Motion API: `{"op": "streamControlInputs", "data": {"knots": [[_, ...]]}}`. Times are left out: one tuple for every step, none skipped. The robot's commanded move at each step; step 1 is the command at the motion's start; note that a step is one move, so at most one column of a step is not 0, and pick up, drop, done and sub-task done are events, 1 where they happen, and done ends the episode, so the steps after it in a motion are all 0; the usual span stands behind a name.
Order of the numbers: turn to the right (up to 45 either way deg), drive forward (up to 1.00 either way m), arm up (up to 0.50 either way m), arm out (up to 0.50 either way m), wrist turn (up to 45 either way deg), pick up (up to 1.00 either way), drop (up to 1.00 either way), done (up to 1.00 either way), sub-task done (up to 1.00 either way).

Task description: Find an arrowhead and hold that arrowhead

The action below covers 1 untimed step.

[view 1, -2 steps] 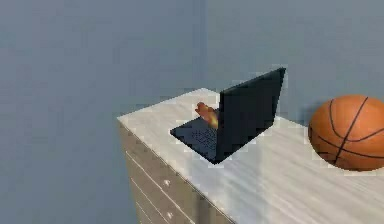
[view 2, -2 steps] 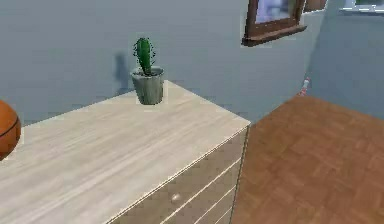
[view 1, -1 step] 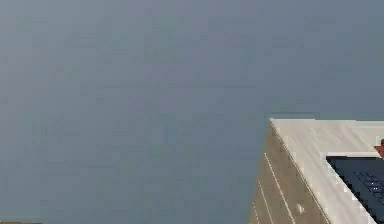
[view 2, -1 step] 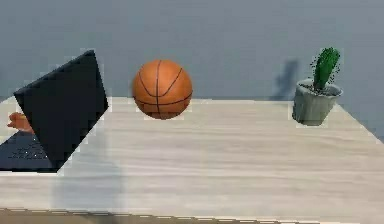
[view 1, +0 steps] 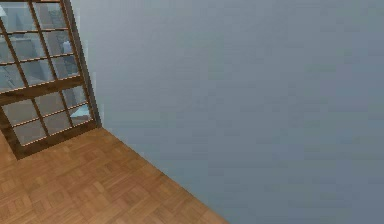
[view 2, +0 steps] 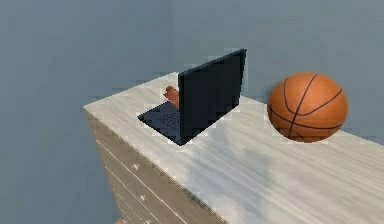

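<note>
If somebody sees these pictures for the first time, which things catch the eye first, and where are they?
In the arm side view, an orange basketball rests on the right part of a pale wooden dresser top, with a dark open laptop to its left. In the forward view, a wood-framed glass door stands at the upper left, beside a plain grey-blue wall.

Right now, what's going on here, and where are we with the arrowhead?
The robot faces a room corner: a wood-framed window, a blue-grey wall and parquet floor. On the arm's side stands a pale dresser with an open laptop and a basketball on top. A small orange-brown thing pokes out beside the laptop; too small to tell if it is the arrowhead.
</note>
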Motion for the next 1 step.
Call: {"op": "streamControlInputs", "data": {"knots": [[0.0, 0.0, 0.5, 0.0, 0.0, 0.0, 0.0, 0.0, 0.0]]}}
